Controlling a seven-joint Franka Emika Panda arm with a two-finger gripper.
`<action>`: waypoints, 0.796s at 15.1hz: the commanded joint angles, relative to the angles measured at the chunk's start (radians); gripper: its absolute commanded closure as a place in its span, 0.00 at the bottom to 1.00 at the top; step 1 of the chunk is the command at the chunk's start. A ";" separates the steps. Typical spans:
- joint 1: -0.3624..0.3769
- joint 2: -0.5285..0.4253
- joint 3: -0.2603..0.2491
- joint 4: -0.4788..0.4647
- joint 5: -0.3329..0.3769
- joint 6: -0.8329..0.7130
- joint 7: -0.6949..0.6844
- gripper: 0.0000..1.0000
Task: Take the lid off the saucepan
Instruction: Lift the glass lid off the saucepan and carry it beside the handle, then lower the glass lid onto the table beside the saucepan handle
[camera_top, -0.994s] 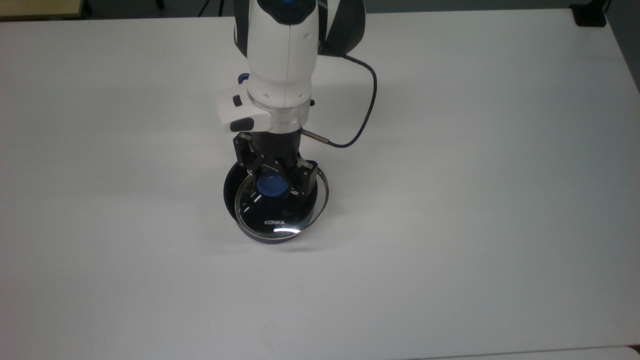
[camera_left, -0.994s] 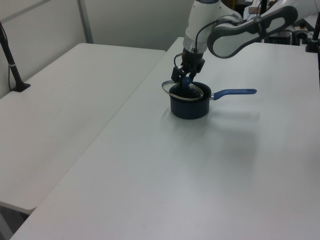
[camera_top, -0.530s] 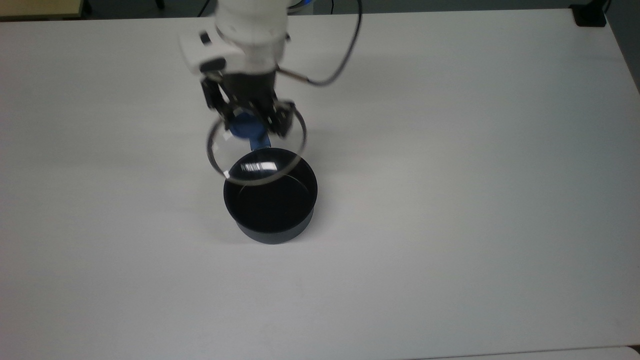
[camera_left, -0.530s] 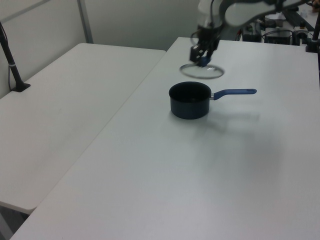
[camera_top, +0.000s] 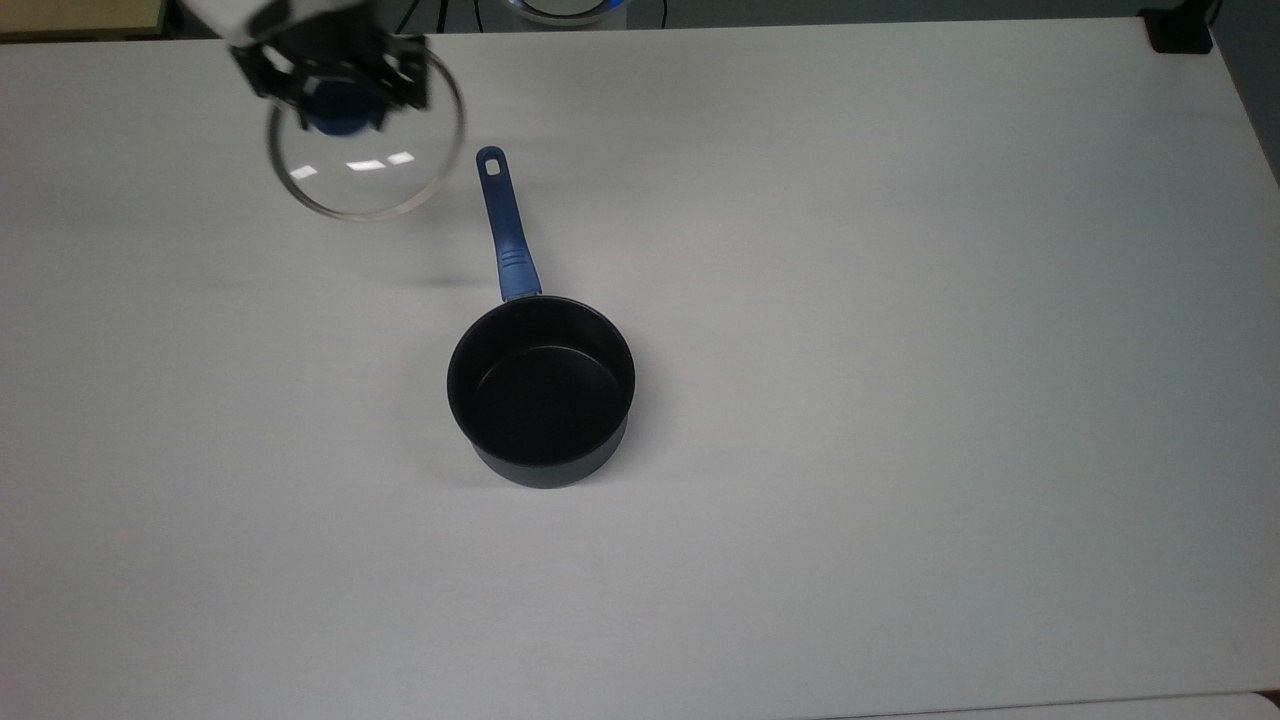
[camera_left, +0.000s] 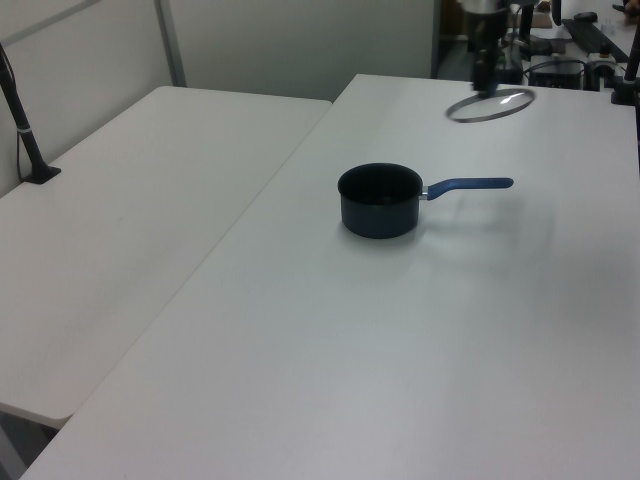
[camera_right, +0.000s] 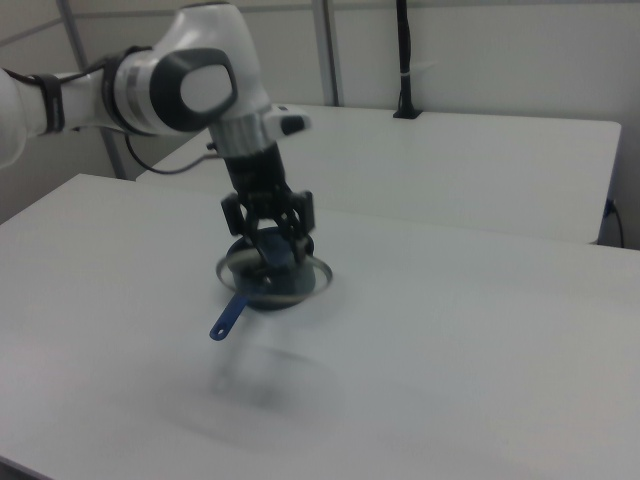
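The saucepan (camera_top: 541, 392) stands uncovered in the middle of the white table (camera_top: 900, 400), dark navy with a black inside. Its blue handle (camera_top: 505, 225) points toward the top view's upper edge. The lid (camera_top: 366, 150), a clear glass disc with a steel rim, hangs in the air at the top view's upper left, away from the pan. My gripper (camera_top: 341, 104) is shut on its blue knob (camera_top: 343, 110). In the left view the lid (camera_left: 490, 104) floats beyond the handle (camera_left: 470, 184), above the table. In the right view the lid (camera_right: 274, 271) hangs under my gripper (camera_right: 272, 246), in front of the pan.
A second white table (camera_left: 130, 200) adjoins on the left view's left, with a black post (camera_left: 22, 120) clamped at its edge. A black object (camera_top: 1180, 30) sits at the top view's upper right corner. My arm (camera_right: 190, 90) reaches in from the right view's left.
My gripper has lifted the lid off the saucepan and carried it up and toward the top view's upper left, past the handle's end. The pan has stayed in place.
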 joint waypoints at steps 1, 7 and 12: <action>-0.091 -0.106 0.001 -0.208 -0.008 0.147 -0.188 0.55; -0.140 -0.048 0.001 -0.411 -0.008 0.472 -0.300 0.55; -0.096 0.076 0.001 -0.404 -0.012 0.565 -0.245 0.55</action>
